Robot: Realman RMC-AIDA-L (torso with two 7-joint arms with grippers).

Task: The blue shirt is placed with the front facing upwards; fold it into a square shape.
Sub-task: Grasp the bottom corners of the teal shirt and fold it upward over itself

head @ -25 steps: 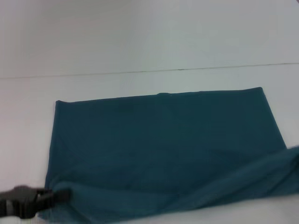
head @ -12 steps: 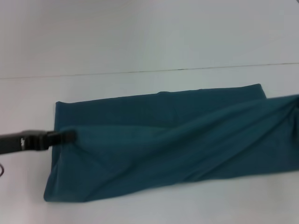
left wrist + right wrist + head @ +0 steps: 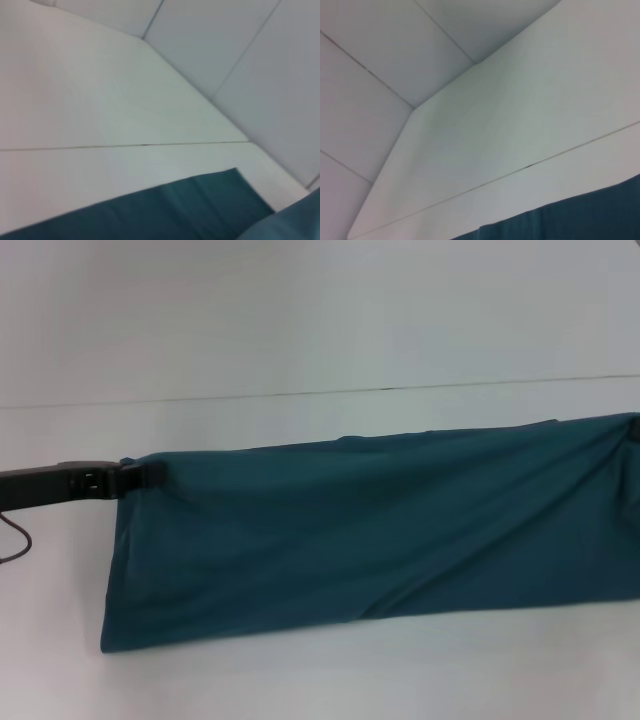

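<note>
Teal blue shirt [image 3: 370,530] lies mid-desk, long axis running left to right. Left tool [image 3: 140,476] pinches its far-left corner; right tool sits at the head view's right edge, grip state unknown. Raised edge spans between them.

Teal on white

The blue shirt [image 3: 370,530] is plain dark teal, no print showing. The table [image 3: 300,340] is white with a thin dark seam. The left tool [image 3: 145,475] is black.
</note>
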